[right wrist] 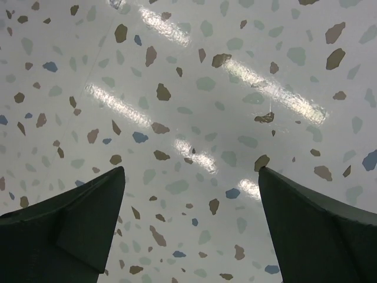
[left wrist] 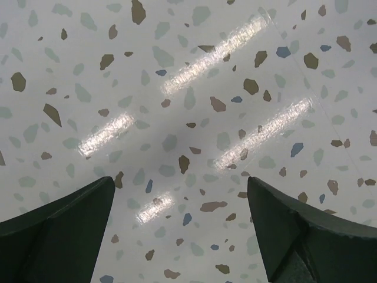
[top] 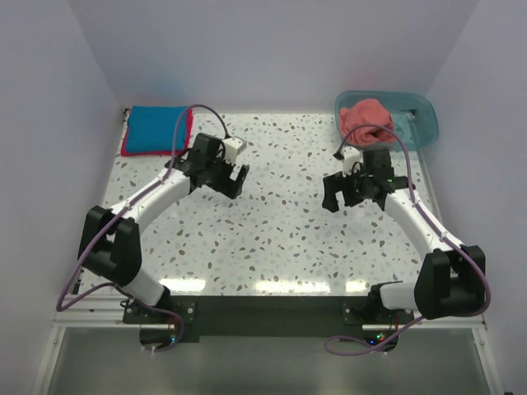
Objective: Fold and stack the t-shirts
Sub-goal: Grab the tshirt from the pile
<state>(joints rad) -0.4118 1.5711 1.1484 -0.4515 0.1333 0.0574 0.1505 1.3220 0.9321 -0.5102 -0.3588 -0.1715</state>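
**Both claws wide open and empty; one shirt in tub**

The salmon shirt (top: 366, 117) lies crumpled inside the tub (top: 420, 123), at its left end. The blue shirt (top: 156, 127) lies folded flat well left of the tub, on top of the pink shirt (top: 136, 153), of which only an edge shows. The left claw (top: 233, 181) hangs over bare tabletop (top: 280, 239) between that pair and the tub, jaws fully apart, holding nothing. The right claw (top: 346, 200) hangs nearside of the tub, jaws likewise spread wide, holding nothing.
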